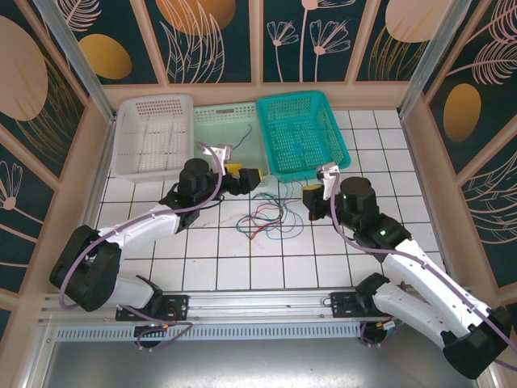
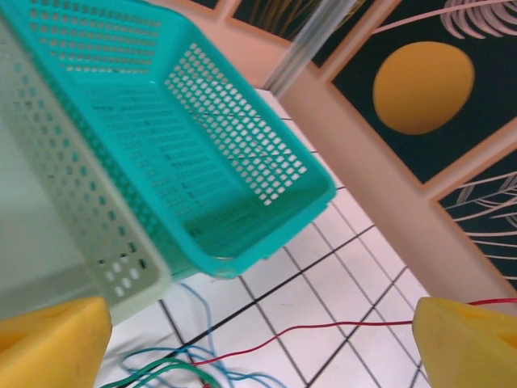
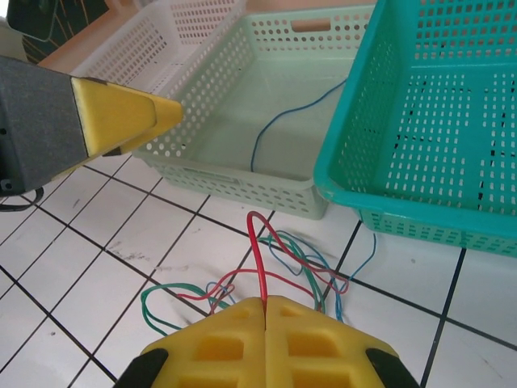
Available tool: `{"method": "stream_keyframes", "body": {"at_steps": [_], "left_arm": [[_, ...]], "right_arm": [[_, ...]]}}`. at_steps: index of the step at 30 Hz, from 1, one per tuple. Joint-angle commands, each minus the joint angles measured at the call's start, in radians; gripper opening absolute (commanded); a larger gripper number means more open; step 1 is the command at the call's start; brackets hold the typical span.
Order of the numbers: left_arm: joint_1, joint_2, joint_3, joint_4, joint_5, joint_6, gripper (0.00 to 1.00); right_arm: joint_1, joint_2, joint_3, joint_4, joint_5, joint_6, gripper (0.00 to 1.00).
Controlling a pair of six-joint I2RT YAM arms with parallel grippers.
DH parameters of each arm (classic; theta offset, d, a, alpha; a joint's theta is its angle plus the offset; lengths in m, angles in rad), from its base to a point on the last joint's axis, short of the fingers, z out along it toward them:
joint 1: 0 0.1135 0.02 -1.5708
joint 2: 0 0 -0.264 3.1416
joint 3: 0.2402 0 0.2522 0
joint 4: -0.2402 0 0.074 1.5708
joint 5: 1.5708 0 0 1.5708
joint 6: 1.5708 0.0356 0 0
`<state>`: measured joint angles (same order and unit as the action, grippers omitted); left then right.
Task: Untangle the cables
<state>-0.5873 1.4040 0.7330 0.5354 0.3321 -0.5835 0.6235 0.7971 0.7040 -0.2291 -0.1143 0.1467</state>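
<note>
The cables (image 1: 266,217) lie in a loose tangle of red, green and blue loops on the tiles in front of the baskets. My right gripper (image 3: 266,303) is shut on a red cable (image 3: 260,259), which rises from the tangle into its yellow fingertips; from above, the right gripper (image 1: 309,194) sits just right of the tangle. My left gripper (image 2: 258,347) is open above the tangle's far edge, and the red cable (image 2: 323,327) runs across the gap to its right finger (image 2: 468,343). A separate blue cable (image 3: 283,121) lies inside the pale green basket.
Three baskets stand in a row at the back: white (image 1: 153,133), pale green (image 1: 212,113) and teal (image 1: 303,133). The teal basket's corner (image 2: 275,242) is just to the right of my left gripper. Patterned walls enclose the tiled table.
</note>
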Motion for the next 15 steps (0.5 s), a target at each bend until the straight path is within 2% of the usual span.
{"method": "stream_keyframes", "body": {"at_steps": [1, 9, 15], "left_arm": [[-0.029, 0.026, 0.019, 0.095, 0.081, -0.024, 0.94], [-0.113, 0.092, 0.029, 0.246, 0.242, 0.011, 0.86], [-0.149, 0.125, 0.047, 0.239, 0.267, 0.04, 0.81]], "right_arm": [[0.001, -0.027, 0.051, 0.021, -0.022, -0.021, 0.0], [-0.005, 0.011, 0.068, 0.033, 0.057, 0.065, 0.0], [-0.005, 0.005, 0.091, 0.039, 0.063, 0.06, 0.0]]}}
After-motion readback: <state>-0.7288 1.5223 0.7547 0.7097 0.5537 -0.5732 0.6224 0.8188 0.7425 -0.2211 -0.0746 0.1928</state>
